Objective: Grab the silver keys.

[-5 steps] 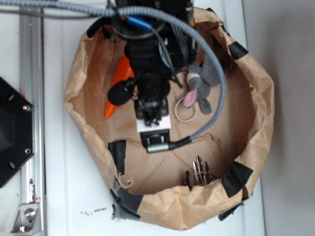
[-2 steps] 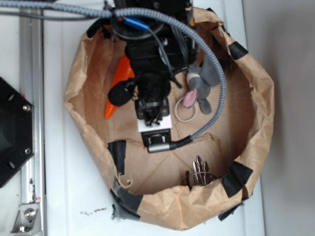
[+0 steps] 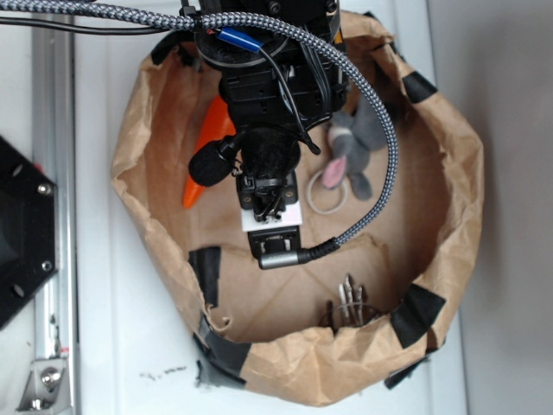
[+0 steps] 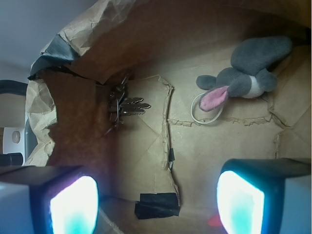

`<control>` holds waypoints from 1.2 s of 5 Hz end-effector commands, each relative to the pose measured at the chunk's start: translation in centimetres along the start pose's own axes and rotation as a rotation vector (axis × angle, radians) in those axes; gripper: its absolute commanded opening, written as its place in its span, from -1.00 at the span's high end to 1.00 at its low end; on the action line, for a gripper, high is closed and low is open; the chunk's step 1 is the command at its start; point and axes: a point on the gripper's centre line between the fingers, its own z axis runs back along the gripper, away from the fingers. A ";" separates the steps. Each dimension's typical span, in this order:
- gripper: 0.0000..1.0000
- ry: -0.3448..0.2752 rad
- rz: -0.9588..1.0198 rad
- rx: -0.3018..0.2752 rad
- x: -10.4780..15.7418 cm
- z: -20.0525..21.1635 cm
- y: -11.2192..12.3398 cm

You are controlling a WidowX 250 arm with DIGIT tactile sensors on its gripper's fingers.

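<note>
Shiny fanned silver keys (image 4: 123, 105)

The silver keys (image 3: 350, 303) (image 4: 123, 105) are a small bunch of shiny metal blades fanned from a thin wire ring. They lie flat on the brown paper floor, close against the crumpled wall, their tips spread outward in the wrist view, untouched and well apart from everything else.
</note>
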 end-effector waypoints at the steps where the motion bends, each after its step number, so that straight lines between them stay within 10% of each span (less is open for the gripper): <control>1: -1.00 -0.122 -0.057 0.024 0.7 -2.3 -0.9; 6: -1.00 -0.134 0.057 0.066 3.4 -6.8 -0.3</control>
